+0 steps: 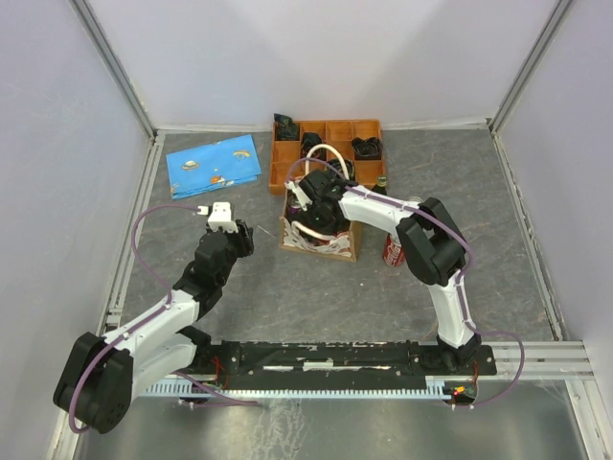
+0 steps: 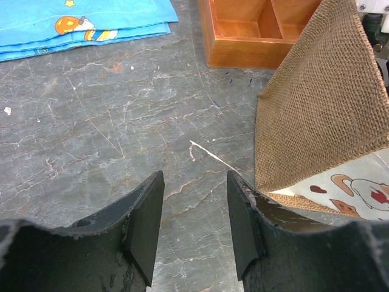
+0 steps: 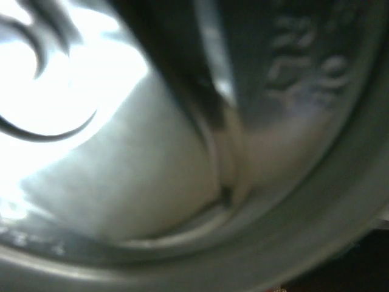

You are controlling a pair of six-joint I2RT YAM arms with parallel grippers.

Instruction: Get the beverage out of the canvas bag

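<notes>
The canvas bag stands upright mid-table, one white handle looping up behind it. My right gripper reaches down into the bag's mouth; its fingers are hidden inside. The right wrist view is filled by a blurred silvery metal can top, very close to the lens, with no fingers visible. My left gripper is open and empty, low over the table just left of the bag, whose burlap side shows at the right of that view. In the top view the left gripper sits left of the bag.
An orange wooden compartment tray holding dark items stands behind the bag; its corner shows in the left wrist view. A folded blue cloth lies at the back left. A red can stands right of the bag, beside the right arm.
</notes>
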